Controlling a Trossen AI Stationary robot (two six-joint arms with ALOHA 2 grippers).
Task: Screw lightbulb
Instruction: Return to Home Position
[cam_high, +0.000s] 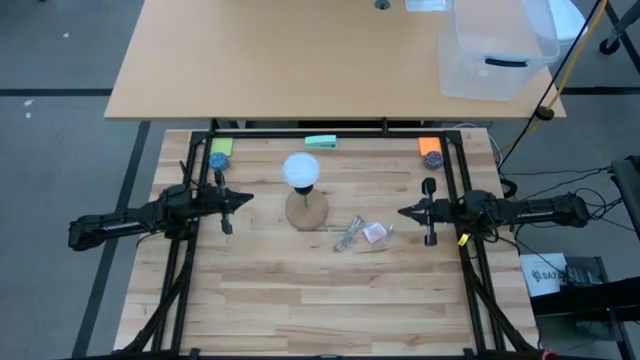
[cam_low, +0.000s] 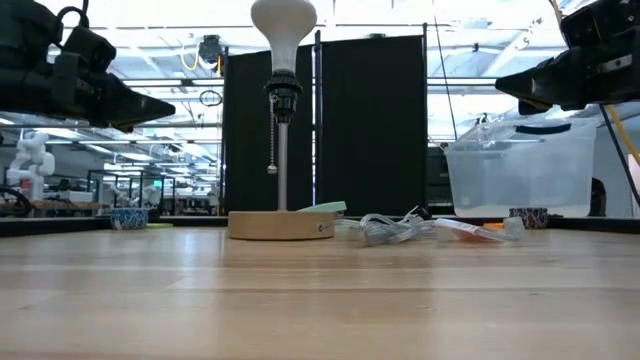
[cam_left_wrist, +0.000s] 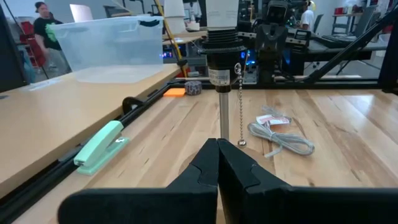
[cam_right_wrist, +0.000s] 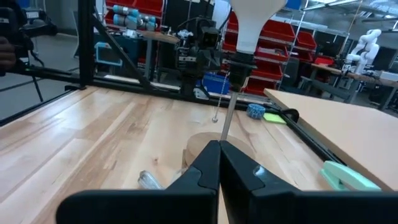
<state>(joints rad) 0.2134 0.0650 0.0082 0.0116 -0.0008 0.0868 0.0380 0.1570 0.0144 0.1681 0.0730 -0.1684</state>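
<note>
Clenched on nothing, tips pressed together: left claw, raised off the tabletop, and likewise right claw, facing it from the other side. Between the two, well apart from either: lamp with round wooden base flat on the wood, thin post, black socket, pull chain hanging beside the post. Seated upright in that socket, higher than either claw: lightbulb, neck down in the collar, globe up. Judged from that: fitting of the bulb apparently done, tightness of the thread not readable here; left to do, only parking both arms. Between base and right claw, lying flat: coiled cord and small clear bag, something pinkish inside, not identifiable. Farther, along the back edge of the table: pale green stapler-like tool, small round thing beside a green pad, second round thing beside an orange pad, not identifiable. Farthest, on the second table: clear plastic bin, seemingly empty.
</note>
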